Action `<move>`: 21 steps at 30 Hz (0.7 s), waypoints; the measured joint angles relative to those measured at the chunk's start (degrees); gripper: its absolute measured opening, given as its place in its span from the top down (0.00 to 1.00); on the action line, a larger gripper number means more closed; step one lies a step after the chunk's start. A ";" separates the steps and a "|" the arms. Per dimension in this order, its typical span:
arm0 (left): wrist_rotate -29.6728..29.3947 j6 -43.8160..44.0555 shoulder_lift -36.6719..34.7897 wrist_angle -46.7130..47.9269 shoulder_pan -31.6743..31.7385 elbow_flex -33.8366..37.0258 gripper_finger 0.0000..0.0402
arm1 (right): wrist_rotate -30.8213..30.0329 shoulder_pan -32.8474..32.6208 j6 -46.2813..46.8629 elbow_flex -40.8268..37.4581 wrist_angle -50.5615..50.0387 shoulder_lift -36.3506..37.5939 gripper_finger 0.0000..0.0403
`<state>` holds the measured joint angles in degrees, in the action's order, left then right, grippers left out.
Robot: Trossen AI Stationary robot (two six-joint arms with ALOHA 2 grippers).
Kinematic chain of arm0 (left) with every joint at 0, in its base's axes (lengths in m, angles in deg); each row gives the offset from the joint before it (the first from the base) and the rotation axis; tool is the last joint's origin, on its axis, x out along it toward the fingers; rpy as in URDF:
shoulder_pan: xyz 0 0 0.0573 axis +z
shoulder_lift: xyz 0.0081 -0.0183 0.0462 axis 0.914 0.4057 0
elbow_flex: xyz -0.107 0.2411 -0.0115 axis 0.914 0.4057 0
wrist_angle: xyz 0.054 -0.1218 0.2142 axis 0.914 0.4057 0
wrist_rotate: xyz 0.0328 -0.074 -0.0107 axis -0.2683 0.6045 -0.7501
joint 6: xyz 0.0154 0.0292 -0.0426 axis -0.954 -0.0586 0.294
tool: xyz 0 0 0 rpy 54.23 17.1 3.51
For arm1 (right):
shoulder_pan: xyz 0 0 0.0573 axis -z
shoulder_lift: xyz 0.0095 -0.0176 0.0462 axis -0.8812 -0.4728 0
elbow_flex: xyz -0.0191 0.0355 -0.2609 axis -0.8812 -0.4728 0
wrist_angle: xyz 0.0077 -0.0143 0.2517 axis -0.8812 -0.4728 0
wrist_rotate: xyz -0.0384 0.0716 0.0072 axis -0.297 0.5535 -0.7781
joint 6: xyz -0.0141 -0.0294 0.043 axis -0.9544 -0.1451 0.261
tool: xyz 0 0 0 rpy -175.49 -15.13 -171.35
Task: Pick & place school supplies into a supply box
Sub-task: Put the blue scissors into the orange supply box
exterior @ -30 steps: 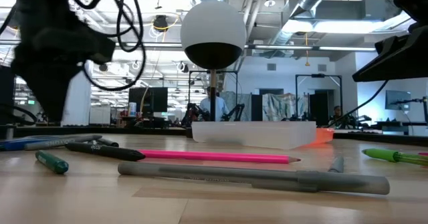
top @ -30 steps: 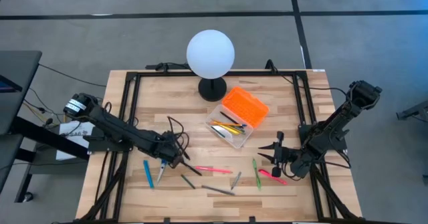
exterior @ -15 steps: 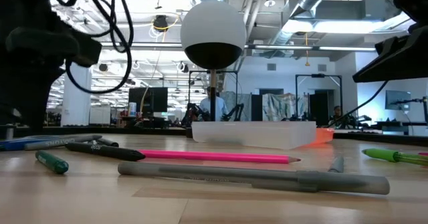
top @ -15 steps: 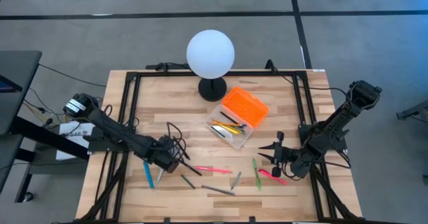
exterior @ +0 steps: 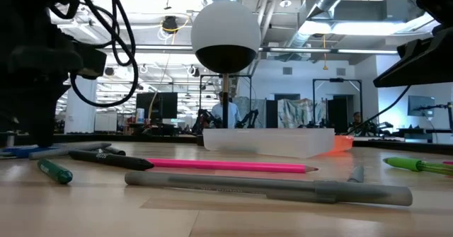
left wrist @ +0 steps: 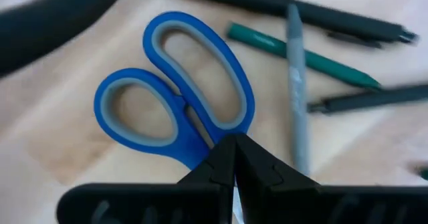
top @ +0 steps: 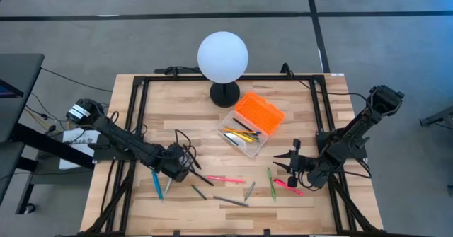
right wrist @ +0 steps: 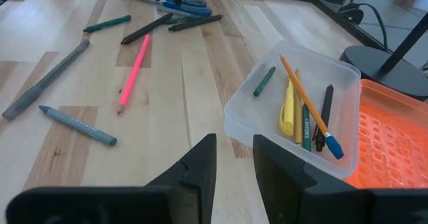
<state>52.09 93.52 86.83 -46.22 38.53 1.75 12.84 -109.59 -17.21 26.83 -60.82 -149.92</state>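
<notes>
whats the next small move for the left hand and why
Probably lift a little. The left hand sits right over the blue-handled scissors, fingers pressed together at the pivot, apparently pinching them. The scissors still lie on the table among pens, and the supply box is apart from them.

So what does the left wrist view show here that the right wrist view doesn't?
Only the left wrist view shows up close the left gripper closed at the pivot of the blue-handled scissors.

Only the right wrist view shows the right gripper, fingers slightly apart, and the clear supply box holding several pens, orange lid beside it.

Both show the scissors among dark pens, and bare wooden table.
</notes>
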 joint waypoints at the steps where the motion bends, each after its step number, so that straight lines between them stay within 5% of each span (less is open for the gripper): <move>1: -0.86 -0.16 0.02 1.02 0.17 0.00 1.00 | 0.00 0.00 0.00 0.00 -0.01 0.00 0.77; 10: -4.87 -5.00 0.24 7.96 3.14 0.26 1.00 | 0.00 0.00 0.00 0.00 0.01 0.00 0.77; 21: -6.61 -25.59 0.28 7.73 11.60 0.28 1.00 | 0.00 -0.01 0.00 0.00 0.01 0.00 0.77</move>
<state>45.47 67.93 87.11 -38.49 50.13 2.03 12.84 -109.61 -17.21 26.83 -60.81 -149.92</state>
